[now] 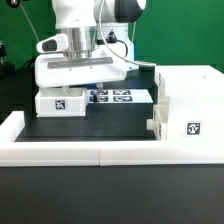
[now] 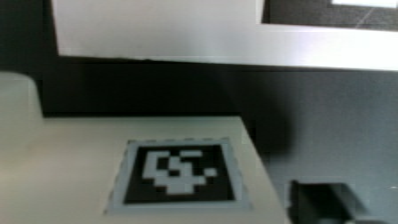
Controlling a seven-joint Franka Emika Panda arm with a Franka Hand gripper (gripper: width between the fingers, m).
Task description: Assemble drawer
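Observation:
A white tray [image 1: 60, 100] with a black-and-white tag stands on the black table at the exterior view's left. The wide white housing of my gripper sits right behind and above it. My gripper [image 1: 85, 66] is low over the tray. In the wrist view the tagged white face [image 2: 178, 172] fills the near field. One dark finger [image 2: 329, 200] stands wide of it, just off its edge. The other finger is hidden behind the white face. The gripper [image 2: 199, 208] looks open. The tall housing [image 1: 190, 105] with its tag stands at the exterior view's right.
The marker board [image 1: 118, 96] lies flat between the tray and the housing. A low white wall [image 1: 80, 150] borders the table's front and left sides. Another white surface [image 2: 178, 30] shows across a dark gap in the wrist view.

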